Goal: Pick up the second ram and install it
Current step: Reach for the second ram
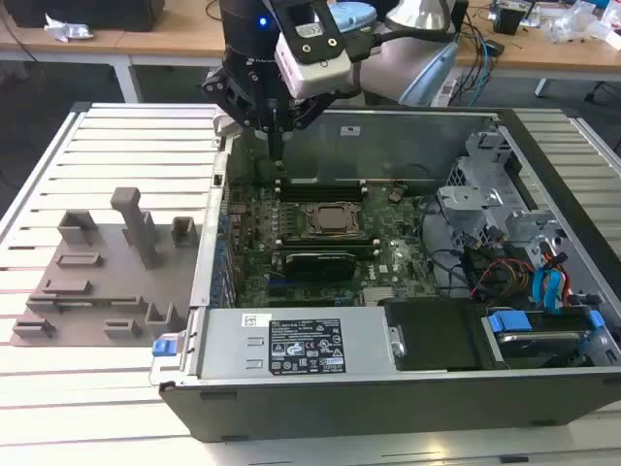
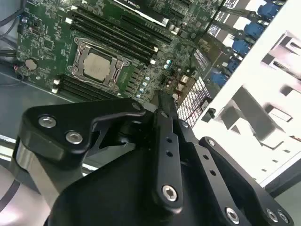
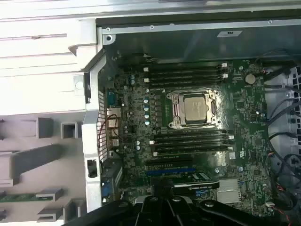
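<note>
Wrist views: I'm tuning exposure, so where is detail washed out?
In the second wrist view, the fixture tray is blown out white; in the first wrist view, the slatted table is washed out, while the motherboard is evenly lit.

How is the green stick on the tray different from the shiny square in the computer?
The green stick is long and thin; the shiny square is blocky and silver. The stick rests on the gray tray; the square sits inside the case. Both are computer parts.
</note>
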You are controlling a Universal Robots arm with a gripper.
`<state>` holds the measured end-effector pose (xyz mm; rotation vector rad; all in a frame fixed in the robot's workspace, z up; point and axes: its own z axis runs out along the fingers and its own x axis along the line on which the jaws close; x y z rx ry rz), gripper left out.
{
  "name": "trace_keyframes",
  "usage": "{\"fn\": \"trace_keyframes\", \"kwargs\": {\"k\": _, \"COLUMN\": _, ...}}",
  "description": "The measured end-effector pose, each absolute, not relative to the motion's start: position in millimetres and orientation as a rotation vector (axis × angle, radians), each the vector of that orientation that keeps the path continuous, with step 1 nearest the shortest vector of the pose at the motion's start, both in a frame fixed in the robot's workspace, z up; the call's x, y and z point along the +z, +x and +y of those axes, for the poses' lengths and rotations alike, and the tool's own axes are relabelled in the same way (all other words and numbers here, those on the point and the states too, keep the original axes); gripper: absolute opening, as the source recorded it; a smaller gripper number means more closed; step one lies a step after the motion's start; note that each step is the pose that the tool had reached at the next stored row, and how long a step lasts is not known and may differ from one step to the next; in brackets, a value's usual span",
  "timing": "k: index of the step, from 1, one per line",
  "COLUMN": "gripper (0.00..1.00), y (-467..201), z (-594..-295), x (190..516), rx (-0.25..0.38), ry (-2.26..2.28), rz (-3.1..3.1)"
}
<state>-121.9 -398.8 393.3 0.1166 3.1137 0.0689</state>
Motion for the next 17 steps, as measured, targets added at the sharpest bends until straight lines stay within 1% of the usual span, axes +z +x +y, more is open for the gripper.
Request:
{"fn": "trace_keyframes", "kwargs": {"k": 1, "gripper": 0.1, "y": -123, "z": -399, "x": 393, "rx": 0.069, "ry": 0.117, "rz": 3.114}}
{"fn": "trace_keyframes", "kwargs": {"k": 17, "gripper": 0.1, "y": -261, "z": -399, "x": 393, "rx": 0.069, "ry": 0.116, "rz": 3.109}}
